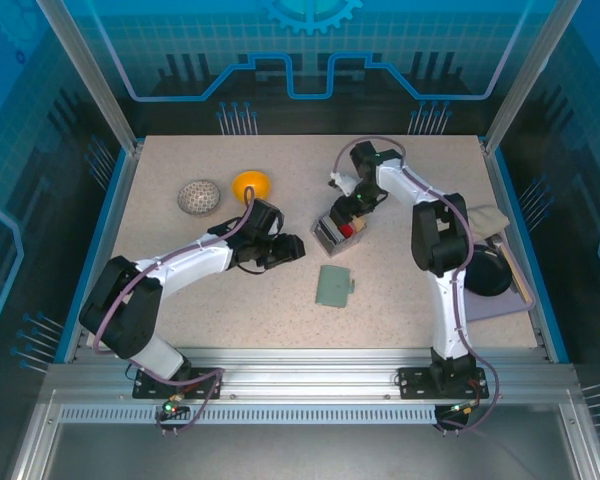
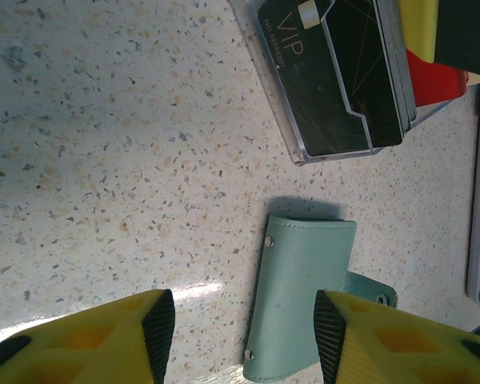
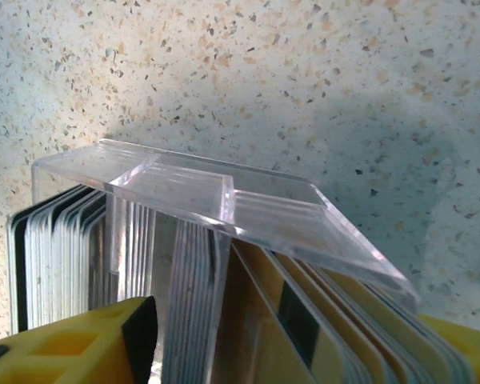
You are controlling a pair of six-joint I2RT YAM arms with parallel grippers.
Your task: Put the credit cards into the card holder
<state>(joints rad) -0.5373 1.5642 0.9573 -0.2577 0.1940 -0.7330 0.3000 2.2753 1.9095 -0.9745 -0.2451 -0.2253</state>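
Speckled table [image 1: 230,300]; card holder [image 1: 334,287], card box [image 1: 330,234]

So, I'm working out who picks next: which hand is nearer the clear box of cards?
Right. The right hand is at the clear box, fingers either side of the credit cards in it; the left hand is apart, to the box's left.

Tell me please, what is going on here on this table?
The right gripper is at a clear box packed with credit cards, its fingers on either side of the stack; a firm grip is not clear. The left gripper hovers open near the card holder, which lies closed on the table.
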